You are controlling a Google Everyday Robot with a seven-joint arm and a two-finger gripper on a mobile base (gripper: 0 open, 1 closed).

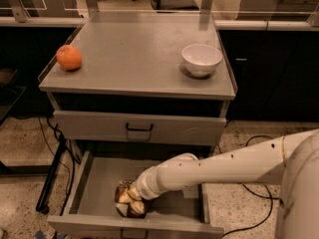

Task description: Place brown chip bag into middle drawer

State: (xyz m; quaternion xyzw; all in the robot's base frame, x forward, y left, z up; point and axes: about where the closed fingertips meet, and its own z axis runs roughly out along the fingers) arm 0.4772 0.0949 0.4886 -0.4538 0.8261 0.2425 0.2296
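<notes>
The brown chip bag (127, 201) sits low inside the open middle drawer (99, 183), near its front wall and a little left of centre. It looks crumpled, with pale chips pictured on dark brown. My gripper (136, 193) reaches down into the drawer from the right on the white arm (224, 166). Its tip is right at the bag's upper right side, touching it. The gripper's end hides part of the bag.
An orange fruit (69, 57) lies at the left and a white bowl (201, 59) at the right on the grey cabinet top (139, 44). The shut drawer front with a black loop handle (139, 128) is just above the arm. Cables run on the floor on both sides.
</notes>
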